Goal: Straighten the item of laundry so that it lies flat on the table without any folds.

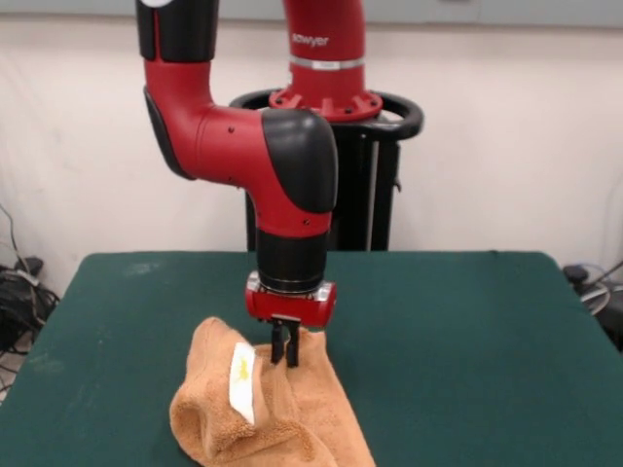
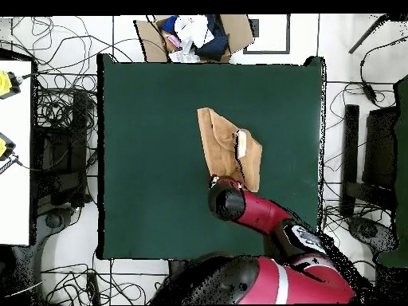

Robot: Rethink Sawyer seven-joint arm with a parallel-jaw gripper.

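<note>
**Front view: bunched towel beneath a lowered gripper**

Table (image 1: 467, 321): dark green felt-like top, rectangular, mostly bare.

Towel (image 1: 292, 418): orange-tan terry cloth, folded and humped, not flat. Lies near the middle of the table. White label (image 1: 242, 381) faces up on the fold. Overhead view shows the towel (image 2: 227, 147) as a folded patch.

Gripper (image 1: 284, 352): fingers drawn narrow, pointing down, tips at the towel's raised fold; whether cloth is pinched cannot be told.

Room: pale wall behind the black pedestal (image 1: 370, 185); cables (image 2: 64, 111) on a light floor; cardboard box (image 2: 195, 36) of oddments beyond the far edge.
</note>
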